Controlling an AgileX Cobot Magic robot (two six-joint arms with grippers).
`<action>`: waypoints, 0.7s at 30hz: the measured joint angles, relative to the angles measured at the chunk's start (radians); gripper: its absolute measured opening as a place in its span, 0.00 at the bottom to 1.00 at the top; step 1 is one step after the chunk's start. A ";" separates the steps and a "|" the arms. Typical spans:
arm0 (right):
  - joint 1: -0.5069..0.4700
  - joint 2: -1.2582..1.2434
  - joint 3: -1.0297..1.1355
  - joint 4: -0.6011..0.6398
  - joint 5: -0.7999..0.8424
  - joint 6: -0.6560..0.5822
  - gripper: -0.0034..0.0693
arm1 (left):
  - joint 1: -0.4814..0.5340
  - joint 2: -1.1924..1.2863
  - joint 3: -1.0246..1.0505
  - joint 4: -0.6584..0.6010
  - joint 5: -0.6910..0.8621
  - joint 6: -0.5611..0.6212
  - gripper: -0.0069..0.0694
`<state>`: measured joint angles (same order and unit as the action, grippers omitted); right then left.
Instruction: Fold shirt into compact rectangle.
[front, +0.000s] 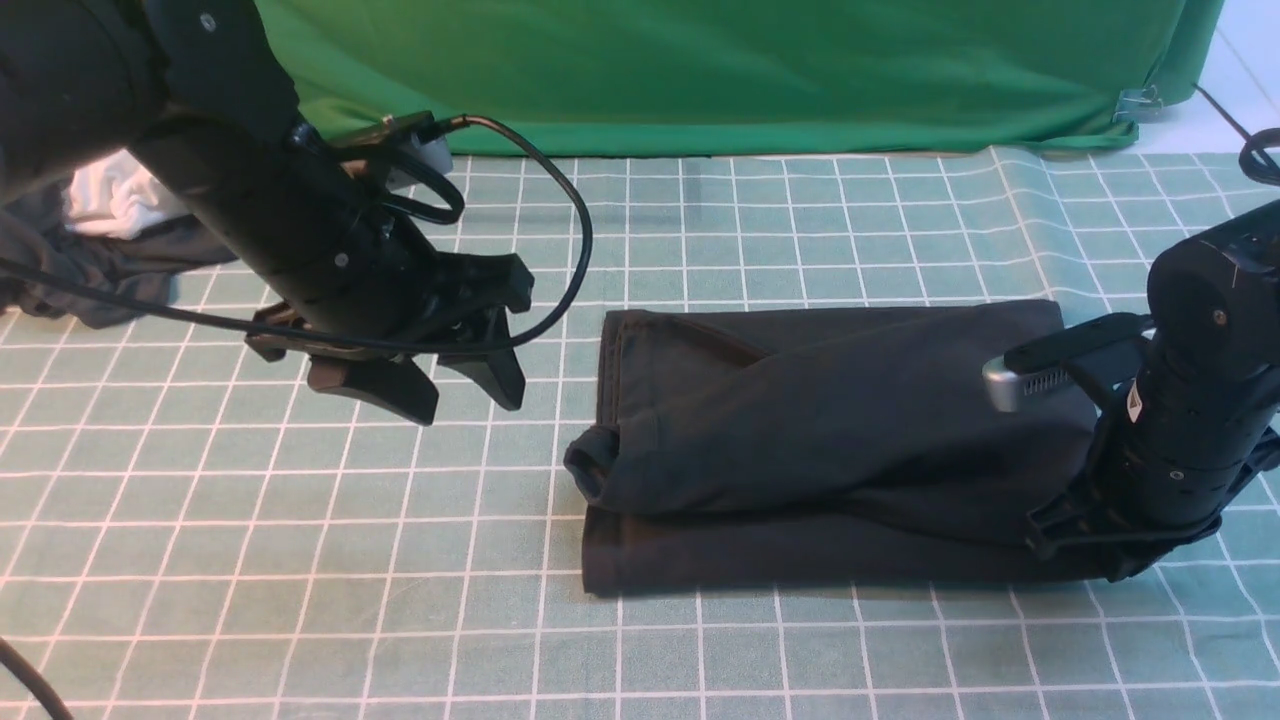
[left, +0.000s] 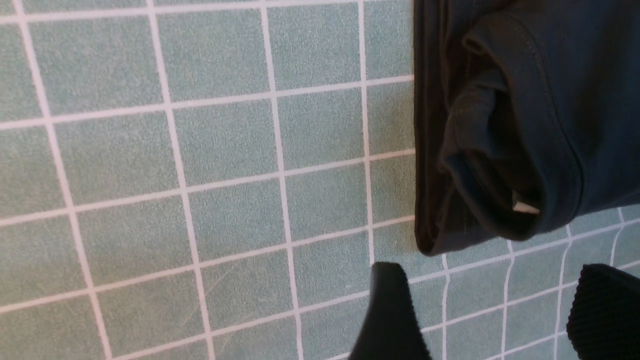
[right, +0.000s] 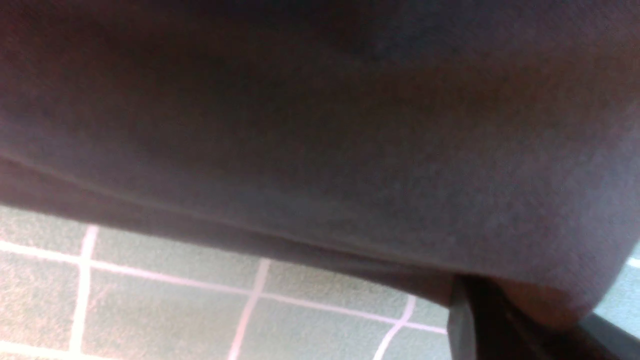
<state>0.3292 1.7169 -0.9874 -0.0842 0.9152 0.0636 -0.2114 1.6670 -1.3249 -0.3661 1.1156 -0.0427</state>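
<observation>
The black shirt (front: 820, 440) lies folded into a long band on the checked tablecloth (front: 300, 560), right of centre. A rolled sleeve opening bulges at its left end, and a bit of white label (left: 525, 206) shows inside it. My left gripper (front: 455, 395) hovers open just left of that end, nothing between its fingers (left: 390, 310). The shirt's edge (left: 525, 125) lies just beyond them. My right gripper (front: 1080, 545) sits low at the shirt's right end. Black cloth (right: 320, 125) fills the right wrist view and bulges between the fingers (right: 465, 325), which are shut on it.
A dark garment bunched with a white cloth (front: 100, 230) lies at the far left. A green backdrop (front: 700, 70) hangs along the back of the table. A black cable (front: 575, 230) loops from the left arm over the bare tablecloth.
</observation>
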 joint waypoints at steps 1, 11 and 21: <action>0.000 0.000 0.000 -0.008 -0.007 0.003 0.10 | 0.000 0.000 0.000 0.001 -0.005 0.000 0.66; -0.009 0.000 -0.009 -0.055 0.008 0.003 0.40 | 0.000 0.000 0.000 0.017 -0.043 0.000 0.66; -0.009 -0.117 -0.140 -0.092 0.284 -0.074 0.23 | 0.000 0.000 0.000 0.037 -0.049 0.000 0.66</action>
<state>0.3205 1.5997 -1.1277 -0.1765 1.1994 -0.0106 -0.2114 1.6670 -1.3249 -0.3295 1.0667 -0.0427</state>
